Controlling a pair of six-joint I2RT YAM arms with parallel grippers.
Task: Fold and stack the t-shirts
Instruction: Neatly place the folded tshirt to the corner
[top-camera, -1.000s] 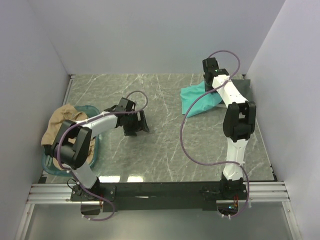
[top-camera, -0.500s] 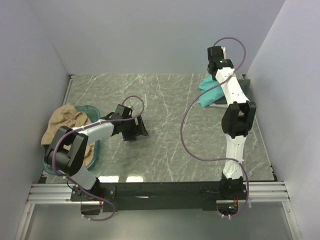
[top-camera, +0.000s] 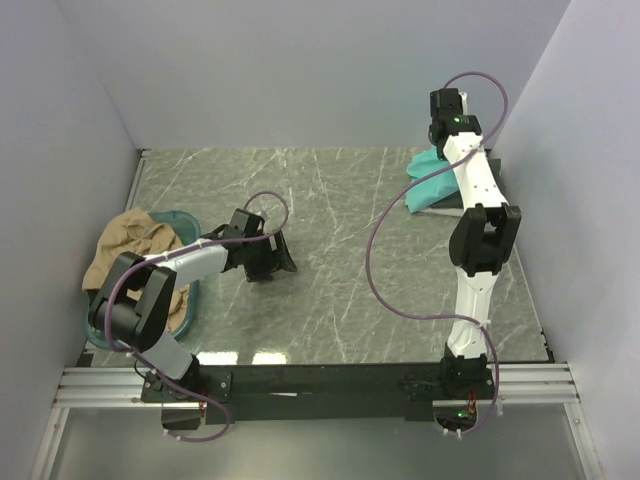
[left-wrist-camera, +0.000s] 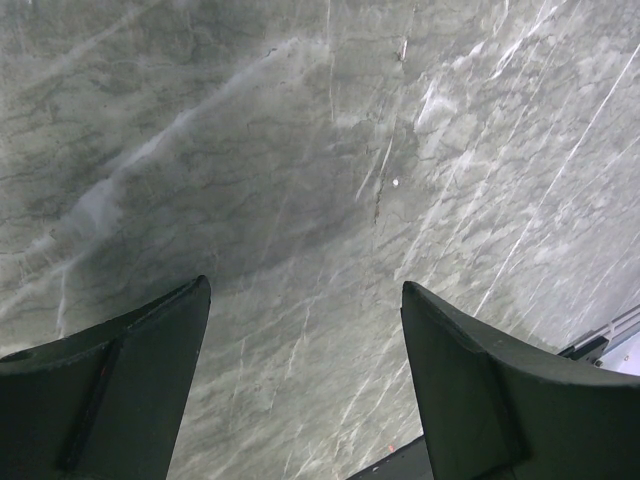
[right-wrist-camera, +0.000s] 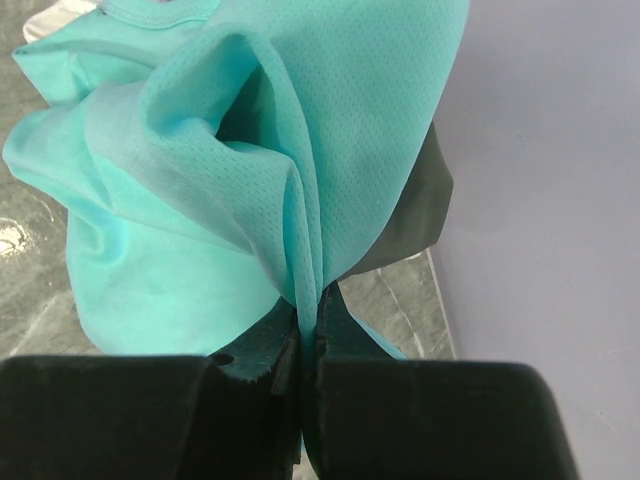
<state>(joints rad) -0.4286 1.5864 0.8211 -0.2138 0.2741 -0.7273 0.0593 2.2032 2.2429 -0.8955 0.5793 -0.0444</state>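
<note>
Three t-shirts sit at the far right corner of the worktop (top-camera: 330, 290): the teal-green t-shirt (right-wrist-camera: 200, 180), one fold pinched in the right fingers (right-wrist-camera: 334, 324), and a dark grey and a whitish t-shirt (right-wrist-camera: 415, 215) beneath. Left of centre, the left fingers (left-wrist-camera: 150, 340) gape wide — holding nothing. A tan t-shirt (top-camera: 125, 245) heaps over a teal basket (top-camera: 185, 217) at the left edge.

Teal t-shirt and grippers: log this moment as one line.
right gripper: shut on teal t-shirt | left gripper: open, empty, over table | tan t-shirt: draped over basket
</note>
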